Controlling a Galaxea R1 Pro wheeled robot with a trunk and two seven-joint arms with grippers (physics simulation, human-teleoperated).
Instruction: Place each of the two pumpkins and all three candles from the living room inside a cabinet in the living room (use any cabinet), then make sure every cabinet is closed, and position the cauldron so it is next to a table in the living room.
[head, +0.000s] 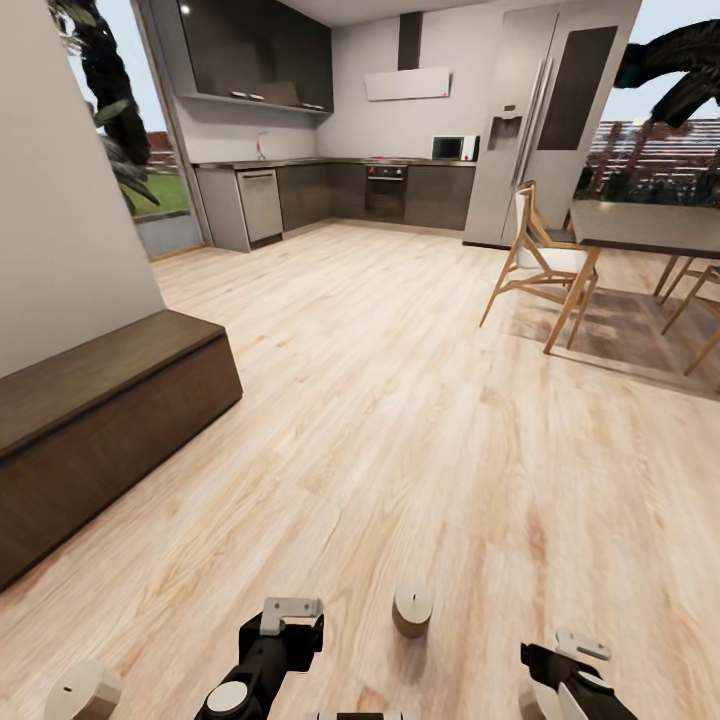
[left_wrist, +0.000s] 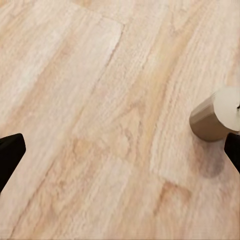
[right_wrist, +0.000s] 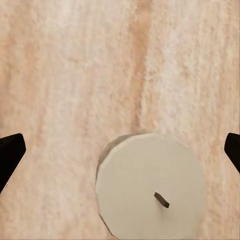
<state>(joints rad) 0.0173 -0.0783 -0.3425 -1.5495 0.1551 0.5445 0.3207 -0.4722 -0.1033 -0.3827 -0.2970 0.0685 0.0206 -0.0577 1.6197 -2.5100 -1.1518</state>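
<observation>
Both black grippers sit at the bottom edge of the head view. Left gripper hangs above the pale wood-plank floor; in its wrist view the 2 dark fingertips stand far apart at opposite edges with nothing between them, so the jaws are spread. Right gripper is likewise spread: its wrist view shows the fingertips wide apart, with a candle's pale top between them.

Candle positions, 3 in total:
1. One short grey-beige cylindrical candle stands upright on the floor between the 2 grippers, just beside the left one. The left wrist view shows it near 1 fingertip, apart from it.
2. A 2nd grey-beige candle lies at the lower left corner of the head view, well apart from the left gripper.
3. A 3rd candle, seen from above with a pale flat top and short dark wick, lies below the right gripper, untouched by either fingertip.

Further out, the long, low dark-brown wood cabinet runs along the left wall, with no drawer seen open. At right stand a light wooden chair with white seat and a grey-topped dining table. At the far end is the dark-fronted kitchen counter and a tall grey refrigerator.
</observation>
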